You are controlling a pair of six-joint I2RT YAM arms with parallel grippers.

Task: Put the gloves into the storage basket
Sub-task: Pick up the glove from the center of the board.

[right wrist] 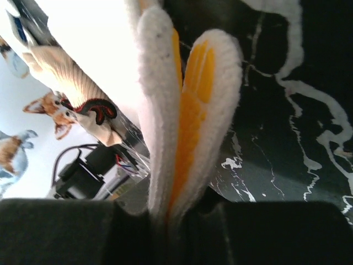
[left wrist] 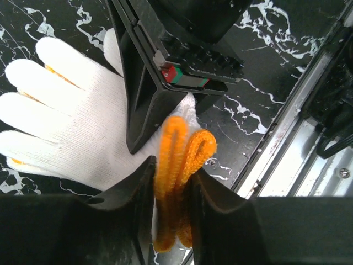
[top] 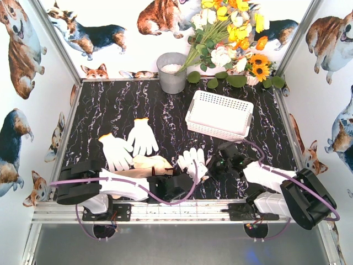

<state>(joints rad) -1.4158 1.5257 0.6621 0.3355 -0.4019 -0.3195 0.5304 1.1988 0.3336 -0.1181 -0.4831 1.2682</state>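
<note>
Gripping orange-cuffed glove (left wrist: 66, 110) in left claw (left wrist: 172, 182), same glove (right wrist: 157, 110) in right claw (right wrist: 175, 212). Pickup step. Next likely: lift it, carry to storage basket (top: 219, 115) upper right.

Grey metal bucket (top: 172, 72) at far edge; yellow-and-white bouquet (top: 231, 27) just right of it. Black marbled tabletop (top: 110, 105); corgi-print walls (top: 22, 83) around.
</note>
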